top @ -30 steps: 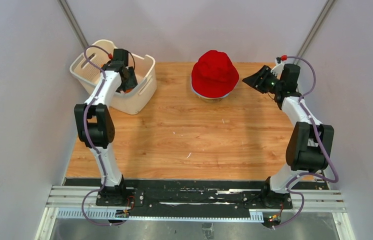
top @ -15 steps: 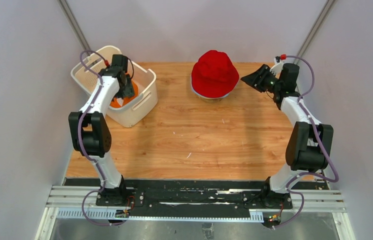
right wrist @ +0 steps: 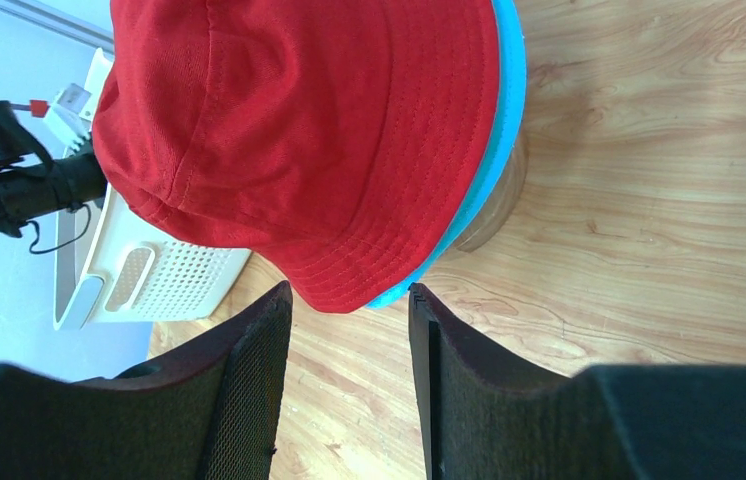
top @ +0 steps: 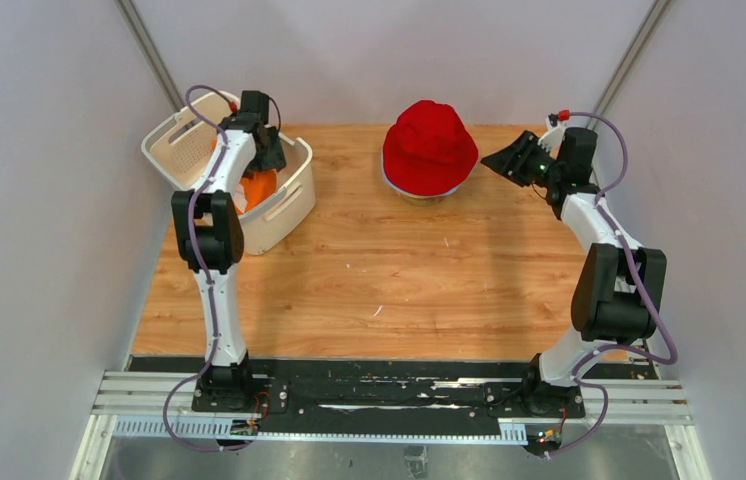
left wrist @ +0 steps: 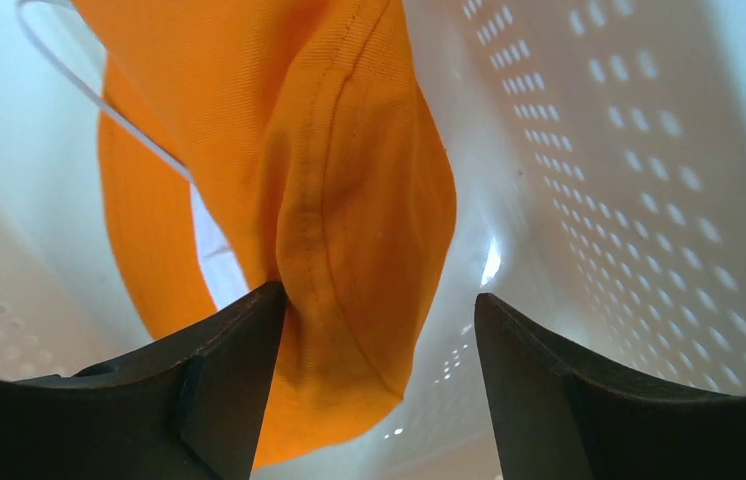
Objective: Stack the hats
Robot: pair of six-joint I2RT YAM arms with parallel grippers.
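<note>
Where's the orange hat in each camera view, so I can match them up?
Top external: orange hat upper left, inside the white basket.
Left wrist: fills the upper centre, above the jaws.
Right wrist: not in it.
Shared landmark: the white basket, whose perforated wall is behind the hat in the left wrist view and at far left in the right wrist view.

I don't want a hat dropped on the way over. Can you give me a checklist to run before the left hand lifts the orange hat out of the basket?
1. Fold of the orange hat lies inside the left hand: ok.
2. The left hand is shut on that fold: not ok. The fabric touches one finger and there is a gap at the other.
3. The red hat is seated on the stack: ok, it covers the teal hat.
4. The right hand is clear of the stack: ok. It is open beside the brim and not touching it.
5. Hats beneath the teal hat: cannot tell, hidden.
</note>
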